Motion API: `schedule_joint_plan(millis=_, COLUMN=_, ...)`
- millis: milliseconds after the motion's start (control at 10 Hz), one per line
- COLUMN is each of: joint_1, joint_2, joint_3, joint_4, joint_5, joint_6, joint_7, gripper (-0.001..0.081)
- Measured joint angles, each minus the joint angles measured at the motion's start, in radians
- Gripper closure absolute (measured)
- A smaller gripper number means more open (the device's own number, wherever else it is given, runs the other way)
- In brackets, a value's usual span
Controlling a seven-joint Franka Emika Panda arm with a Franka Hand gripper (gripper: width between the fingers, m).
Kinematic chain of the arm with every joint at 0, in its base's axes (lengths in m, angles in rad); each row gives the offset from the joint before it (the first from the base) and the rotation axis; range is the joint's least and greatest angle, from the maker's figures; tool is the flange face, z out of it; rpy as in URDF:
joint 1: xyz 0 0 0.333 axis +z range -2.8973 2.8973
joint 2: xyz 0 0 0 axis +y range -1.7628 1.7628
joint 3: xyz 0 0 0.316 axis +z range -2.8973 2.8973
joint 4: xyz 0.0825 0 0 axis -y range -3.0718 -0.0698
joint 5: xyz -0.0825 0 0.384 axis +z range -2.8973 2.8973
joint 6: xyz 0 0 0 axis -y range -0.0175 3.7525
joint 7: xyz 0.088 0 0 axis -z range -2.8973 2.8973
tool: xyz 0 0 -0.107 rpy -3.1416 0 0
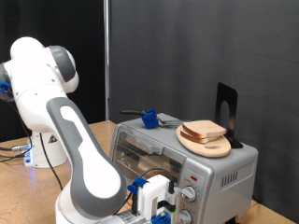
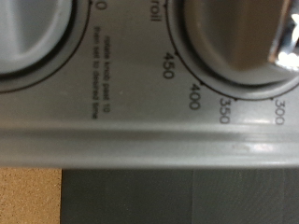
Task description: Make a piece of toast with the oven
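Note:
The silver-grey toaster oven [image 1: 224, 173] stands at the exterior view's lower right, with its glass door [image 1: 145, 154] facing the exterior view's lower left. Two stacked pale slices of toast [image 1: 204, 130] with brown crusts lie on a round wooden plate [image 1: 211, 147] on top of the oven. A pale shape shows behind the door glass, but I cannot tell what it is. My gripper [image 1: 157, 199] is right at the oven's front panel, beside its knobs [image 1: 190, 194]. The wrist view shows two grey knobs [image 2: 245, 37] very close, with temperature marks 450 to 300 [image 2: 196, 93]. A shiny fingertip shows at the upper right edge there.
A black upright stand [image 1: 227, 110] and a blue-handled utensil [image 1: 149, 118] sit on the oven's top. My white arm [image 1: 79, 149] fills the exterior view's left. Black curtains hang behind. A wooden tabletop [image 2: 28, 196] shows below the oven's front edge.

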Motion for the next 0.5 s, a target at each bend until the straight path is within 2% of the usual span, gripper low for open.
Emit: schedule_joint_plan(millis=500, joint_1=0.002, joint_2=0.006, joint_3=0.002, joint_4=0.007, joint_5=0.001, joint_6=0.0, joint_7=-0.007, gripper=0.0124)
